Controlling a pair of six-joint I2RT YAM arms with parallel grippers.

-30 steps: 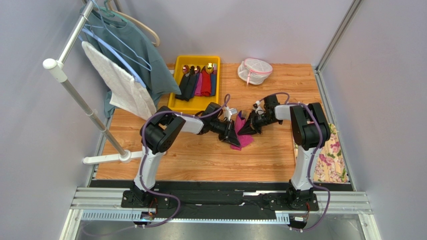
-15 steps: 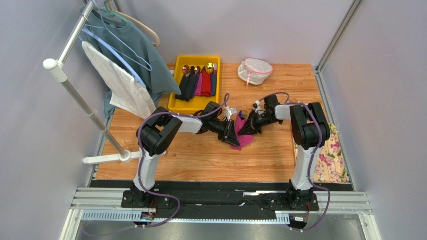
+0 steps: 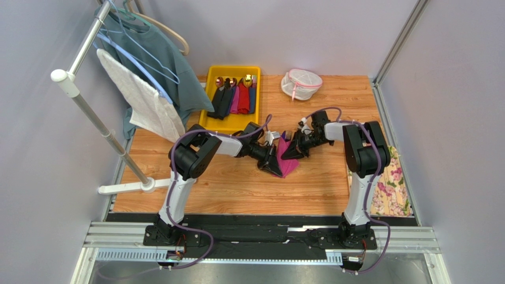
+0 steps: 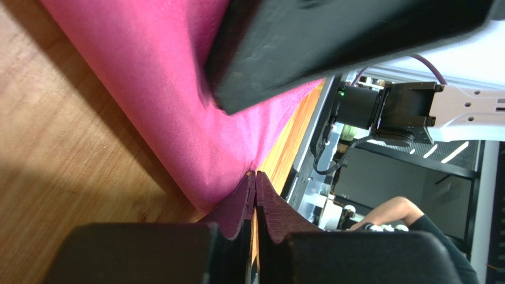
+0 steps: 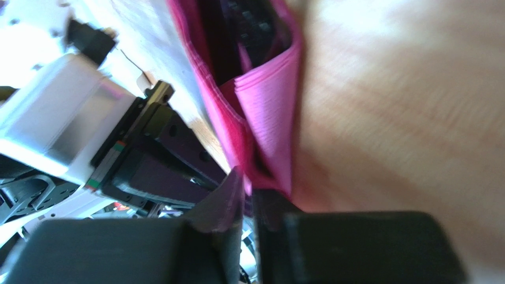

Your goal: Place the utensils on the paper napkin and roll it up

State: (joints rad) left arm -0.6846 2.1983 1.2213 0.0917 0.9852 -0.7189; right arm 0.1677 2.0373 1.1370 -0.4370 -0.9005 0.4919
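While one folded napkin lies on the tabletop between my two arms, long axis running near to far, my left jaws are pinched shut on its edge. My right jaws clamp its fold. Dark utensils show inside, too hidden to count.

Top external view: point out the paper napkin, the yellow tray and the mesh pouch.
paper napkin point(image 3: 288, 163), top external view, exposed pink lower part.
yellow tray point(image 3: 240, 123), top external view, bare near floor.
mesh pouch point(image 3: 301, 83), top external view, white mesh middle.
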